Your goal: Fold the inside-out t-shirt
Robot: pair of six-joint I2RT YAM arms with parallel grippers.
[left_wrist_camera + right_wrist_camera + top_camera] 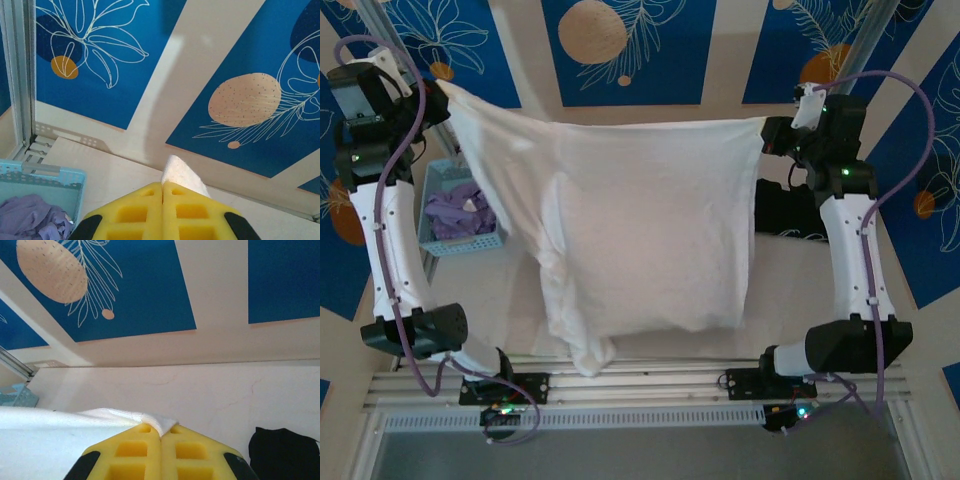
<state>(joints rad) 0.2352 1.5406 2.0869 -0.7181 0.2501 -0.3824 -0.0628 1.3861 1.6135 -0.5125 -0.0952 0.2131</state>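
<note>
White t-shirt (640, 230) hung stretched above the tabletop (785, 285); left gripper (162, 186) and right gripper (160, 428) each pinched an upper corner.

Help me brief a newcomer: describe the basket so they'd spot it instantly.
Find the big white t-shirt hanging between the two arms. Left of it on the table sits the basket. It alone is light blue and slotted, with a lavender garment inside.

T-shirt (640, 220) plain white; basket (460, 245) pale blue, garment (460, 208) inside lavender; wall panels (95, 60) deep blue with white outlined leaves and tan speckled discs; left gripper (162, 186) and right gripper (161, 429) yellow.
</note>
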